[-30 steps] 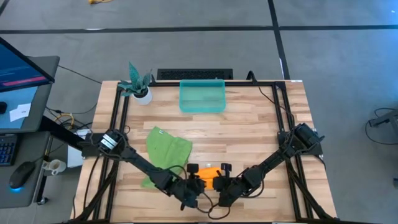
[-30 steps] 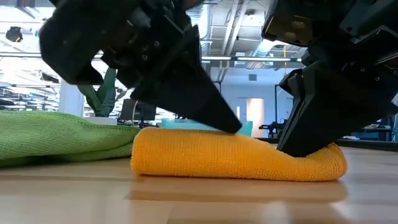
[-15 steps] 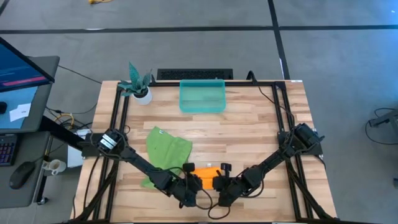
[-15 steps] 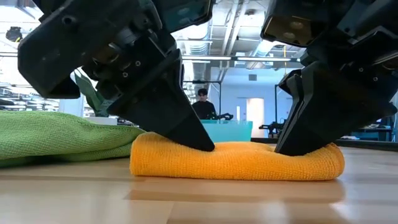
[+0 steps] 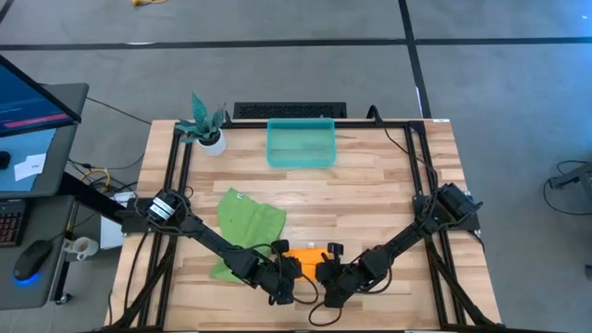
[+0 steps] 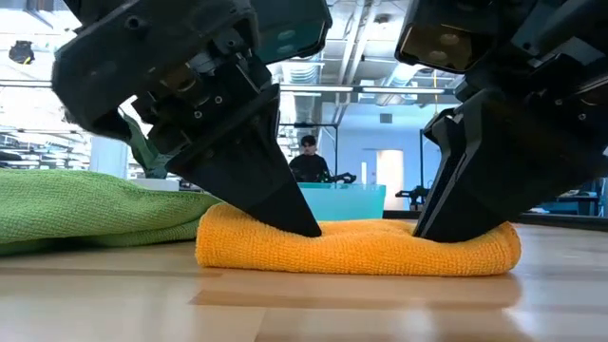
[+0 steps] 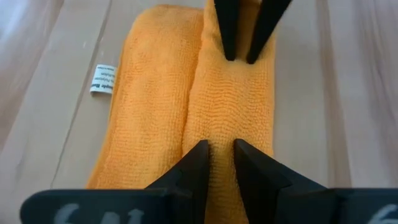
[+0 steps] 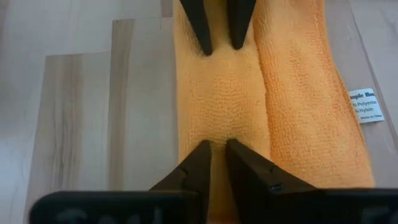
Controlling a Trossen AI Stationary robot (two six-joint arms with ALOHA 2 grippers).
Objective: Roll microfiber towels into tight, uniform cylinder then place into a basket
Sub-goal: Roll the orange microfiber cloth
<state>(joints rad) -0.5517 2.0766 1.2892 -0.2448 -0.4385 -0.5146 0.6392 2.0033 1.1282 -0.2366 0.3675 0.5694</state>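
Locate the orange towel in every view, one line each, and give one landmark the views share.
High view: orange towel, near table edge, between both grippers.
Low view: centre foreground, on the tabletop under both grippers.
Left wrist view: fills the middle.
Right wrist view: centre to right.
Shared landmark: its white label in both wrist views.

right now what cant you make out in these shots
- High view: the orange towel is mostly covered by the left gripper and right gripper.
- Low view: the basket is mostly hidden behind the towel and grippers.
- Wrist views: the tag print is too small to read.
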